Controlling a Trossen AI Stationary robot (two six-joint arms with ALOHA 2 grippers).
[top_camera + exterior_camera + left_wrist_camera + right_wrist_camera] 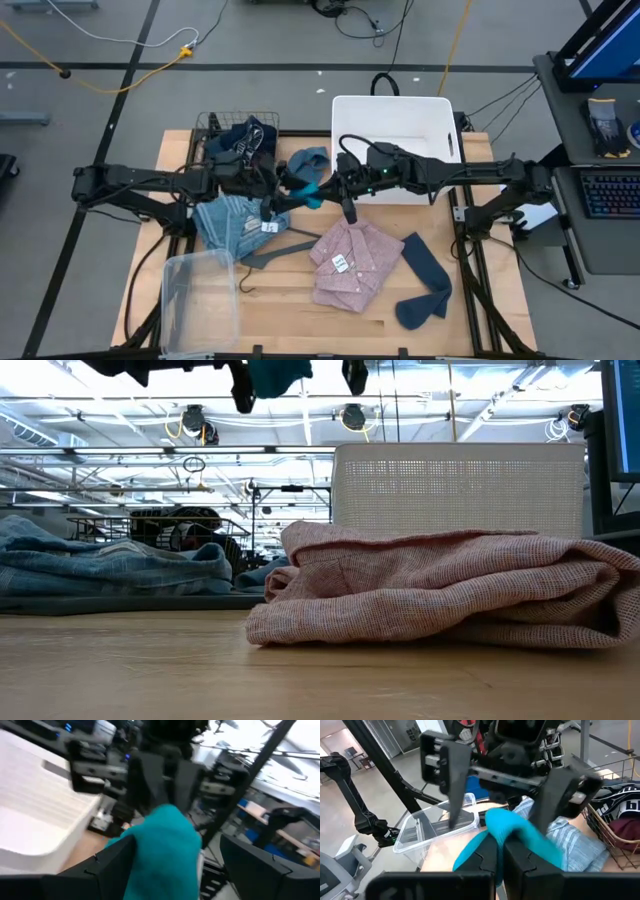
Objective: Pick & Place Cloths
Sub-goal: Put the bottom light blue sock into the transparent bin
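Midair at the centre of the frame, the teal cloth [309,192] hangs between both arms: the right pincer [501,851] is clamped on it, while the left pincer [283,187], fingers spread wide, brackets it, probably a handover above the surface [290,300]

Wire basket [212,127] contents mostly visible behind the left arm; teal cloth [280,377] cut off at low view's top.

High view: looks straight down on the whole table [300,300].
Low view: sits at table height, very near the pink cloth [440,585].
Wrist views: face each other, both close on the teal cloth [165,850], maybe blurry.
Shared: white bin [390,125], at 12 o'clock.
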